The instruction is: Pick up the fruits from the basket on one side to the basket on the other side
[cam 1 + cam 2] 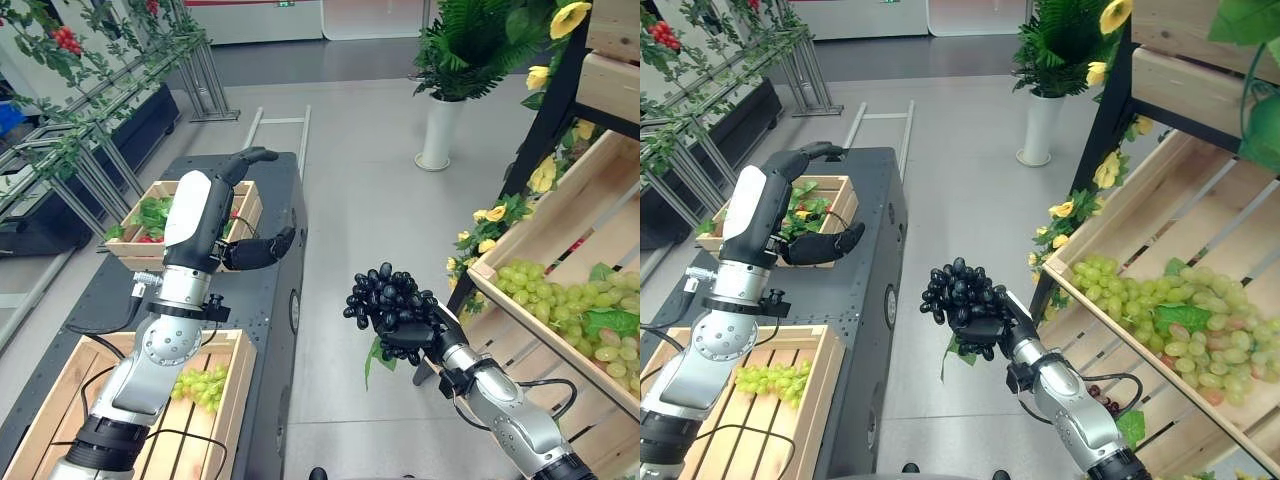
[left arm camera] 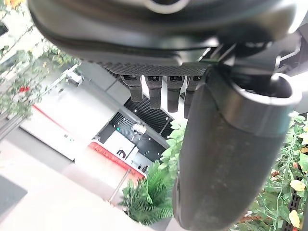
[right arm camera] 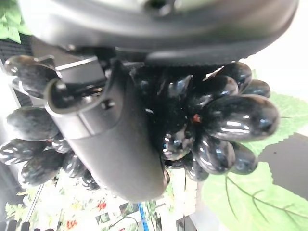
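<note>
A glossy black bunch of grapes (image 1: 385, 296) with a green leaf sits at the frame's centre in the dark right hand (image 1: 412, 333). Pale green grapes (image 1: 198, 384) lie in a light wooden slatted crate (image 1: 236, 385) at lower left, on a dark grey speckled table (image 1: 262, 290). More pale green grapes (image 1: 575, 305) fill the light wooden shelf bin (image 1: 533, 235) at right, beside yellow flowers (image 1: 490, 214).

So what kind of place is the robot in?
Probably a pretend fruit shop or showroom: a wooden shelf heaped with green grapes, crates on a dark cart, and potted plants.

No legible text, label, number or sign anywhere.
</note>
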